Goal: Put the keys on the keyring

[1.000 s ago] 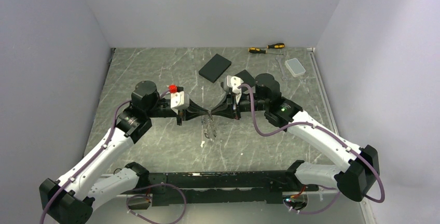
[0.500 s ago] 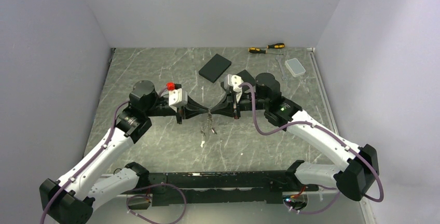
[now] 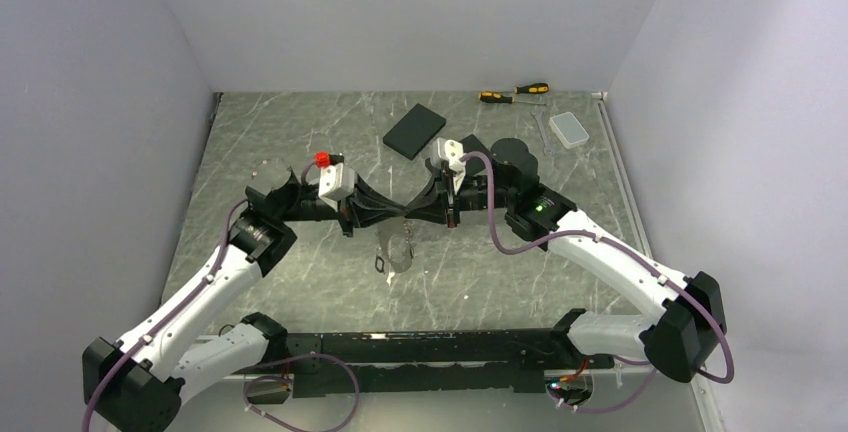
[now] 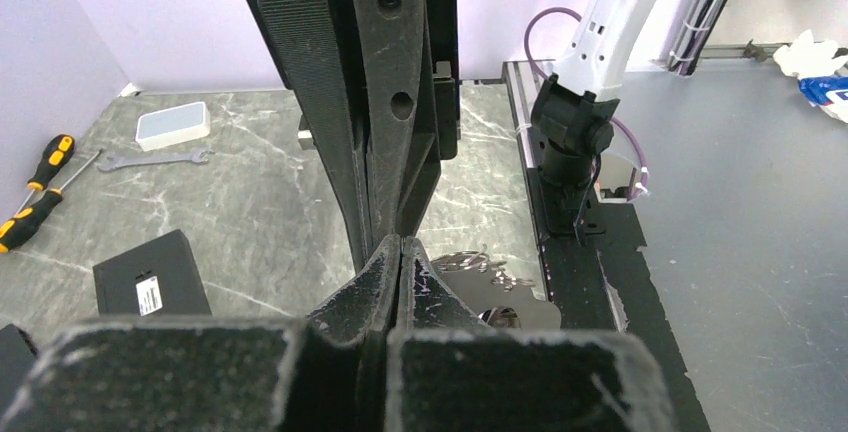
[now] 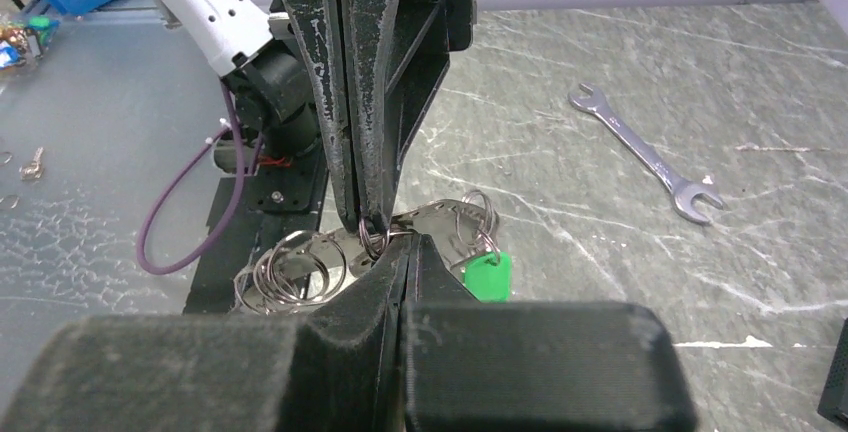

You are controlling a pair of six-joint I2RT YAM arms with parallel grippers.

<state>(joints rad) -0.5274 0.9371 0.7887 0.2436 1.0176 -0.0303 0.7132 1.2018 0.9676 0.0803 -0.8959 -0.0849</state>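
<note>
Left gripper, clenched, pinches what looks like the keyring above the desk, the keys dangling beneath. Right gripper, also clenched, meets it tip to tip. If either pinch loosens, the bunch could drop.

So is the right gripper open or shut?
Shut. In the right wrist view the fingers of the right gripper press together with no gap. Their tips reach the keys; what they pinch I cannot tell.
</note>
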